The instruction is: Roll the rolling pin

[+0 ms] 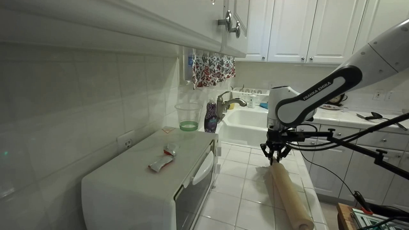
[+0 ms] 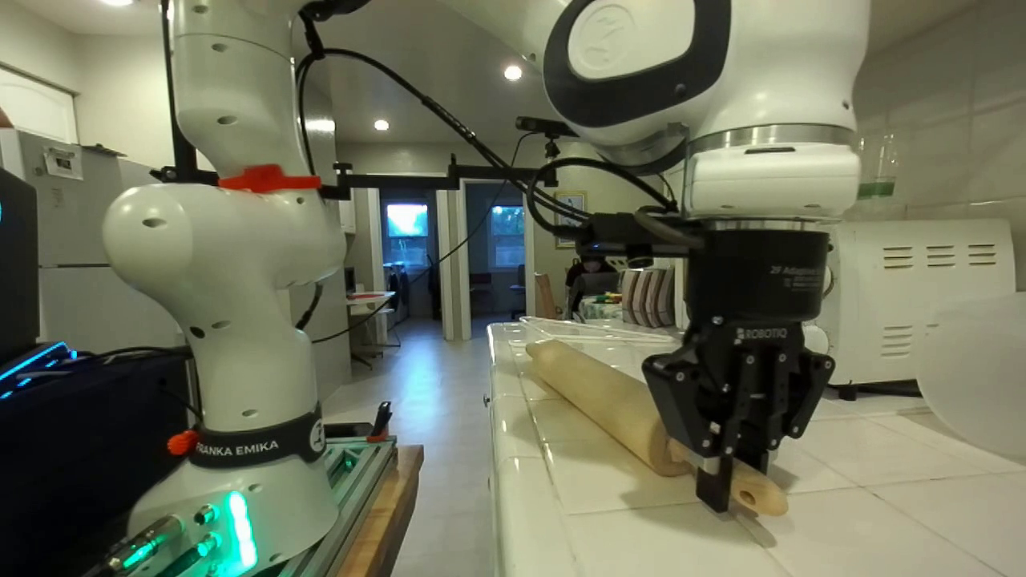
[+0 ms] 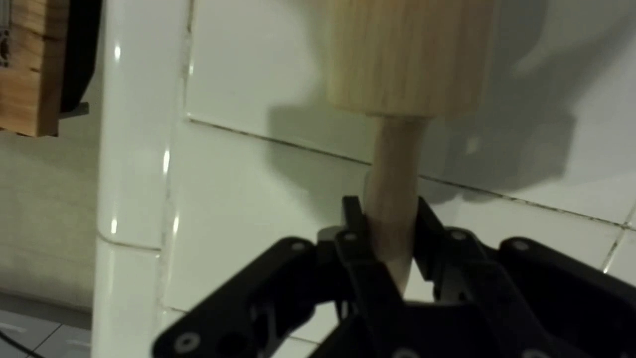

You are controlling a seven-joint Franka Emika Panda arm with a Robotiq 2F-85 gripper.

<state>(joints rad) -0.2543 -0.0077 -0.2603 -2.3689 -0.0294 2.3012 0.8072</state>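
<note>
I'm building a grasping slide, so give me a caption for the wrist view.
Gripper clasping one handle of a wooden rolling pin over white tiles.

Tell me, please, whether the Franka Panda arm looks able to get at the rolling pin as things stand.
Probably, yes: the Robotiq gripper appears closed on one handle of the rolling pin, with nothing visible in the way.
</note>
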